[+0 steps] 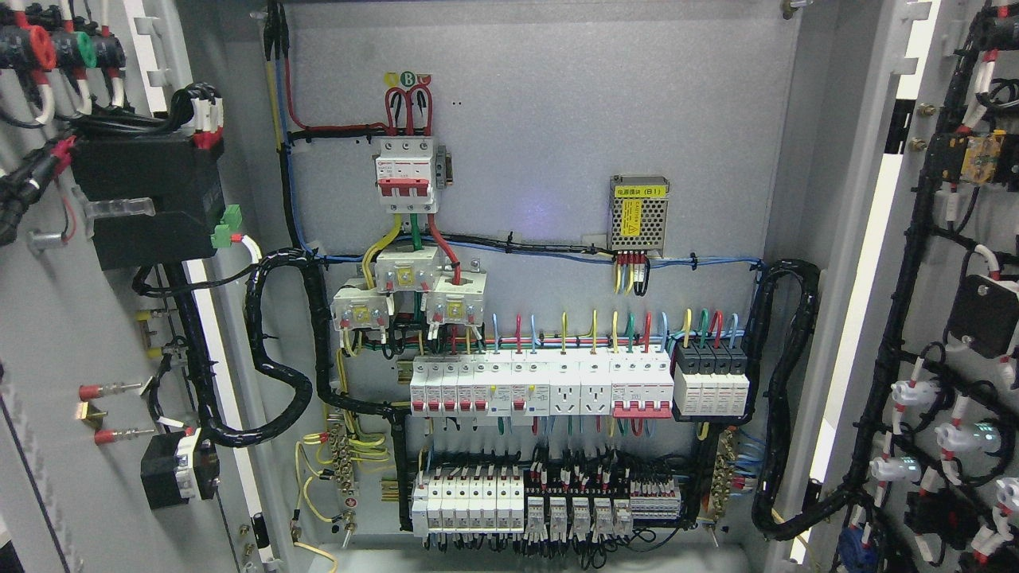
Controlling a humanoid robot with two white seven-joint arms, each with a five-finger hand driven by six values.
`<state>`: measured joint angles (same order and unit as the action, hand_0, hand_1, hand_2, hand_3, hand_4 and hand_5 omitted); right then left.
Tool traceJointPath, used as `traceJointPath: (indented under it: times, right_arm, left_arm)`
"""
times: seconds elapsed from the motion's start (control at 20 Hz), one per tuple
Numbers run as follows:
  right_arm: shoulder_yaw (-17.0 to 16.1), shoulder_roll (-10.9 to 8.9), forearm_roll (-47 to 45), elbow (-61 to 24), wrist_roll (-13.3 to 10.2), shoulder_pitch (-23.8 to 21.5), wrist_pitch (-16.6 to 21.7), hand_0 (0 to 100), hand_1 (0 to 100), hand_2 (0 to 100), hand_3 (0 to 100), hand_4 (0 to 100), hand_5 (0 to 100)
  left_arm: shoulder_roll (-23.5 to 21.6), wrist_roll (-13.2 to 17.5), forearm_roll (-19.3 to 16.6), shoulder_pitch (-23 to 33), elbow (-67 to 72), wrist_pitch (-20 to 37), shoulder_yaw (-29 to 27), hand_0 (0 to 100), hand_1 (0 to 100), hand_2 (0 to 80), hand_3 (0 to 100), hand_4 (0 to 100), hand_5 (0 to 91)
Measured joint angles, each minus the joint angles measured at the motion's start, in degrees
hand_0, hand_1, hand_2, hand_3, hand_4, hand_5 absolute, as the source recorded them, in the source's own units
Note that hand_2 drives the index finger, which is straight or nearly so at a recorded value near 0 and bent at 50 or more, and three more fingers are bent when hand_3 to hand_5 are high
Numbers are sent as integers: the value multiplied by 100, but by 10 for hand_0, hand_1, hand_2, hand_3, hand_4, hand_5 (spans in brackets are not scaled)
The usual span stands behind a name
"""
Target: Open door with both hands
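Setting: a grey metal electrical cabinet (541, 143) fills the whole view, and both of its doors stand wide open.
Hands: no robot hand or arm shows in the picture, so I cannot tell if they are released or clenched.
Left door (48, 334): nearest, swung out at the left edge; its inner side carries a black box (151, 195), black cables and red and green connectors.
Right door (955, 318): also near, swung out at the right edge; its inner side carries black wiring and small white lamp holders.
Lower rows: a row of white terminal blocks (549, 501) at the bottom, and above it a long row of white breakers (541, 386).
Back panel: a white breaker with red levers (407, 175) in the upper middle, and to its right a small perforated power supply with a yellow label (638, 215).
Cable looms: thick black bundles (279, 358) curve from the cabinet toward each door.
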<state>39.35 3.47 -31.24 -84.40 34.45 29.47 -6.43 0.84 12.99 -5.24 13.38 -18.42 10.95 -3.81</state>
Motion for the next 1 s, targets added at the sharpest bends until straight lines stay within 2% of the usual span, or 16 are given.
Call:
traceJointPath:
  times: [0.1,0.25,0.35,0.6,0.75,1.0]
  right_arm:
    - [-82,-32,1,9,-185,-97,50,382,0,0,0,0,0]
    - [-197,-107,2,1,-504,-260,406,381,0,0,0,0,0]
    - [-262,-147,3,-53,-595,-397,600,382,0,0,0,0,0]
    - [-407,-365,8,-370,-729,-876,758,382,0,0,0,0,0]
    - [-495,-537,18,-653,-863,-1263,805,382,0,0,0,0,0]
    - [-648,-864,269,-1089,-926,-1912,1274,381,0,0,0,0,0]
  left_arm:
    - [-14,0,7,177,-477,-127,63,0,0,0,0,0,0]
    - [-31,0,14,387,-1179,-220,141,0,0,0,0,0,0]
    - [-39,-3,27,514,-1631,-294,187,0,0,0,0,0,0]
    - [-155,-32,310,931,-2840,-514,458,0,0,0,0,0,0]
    - [-258,7,498,1179,-3510,-546,617,0,0,0,0,0,0]
    - [-418,16,746,1514,-4622,-563,830,0,0,0,0,0,0]
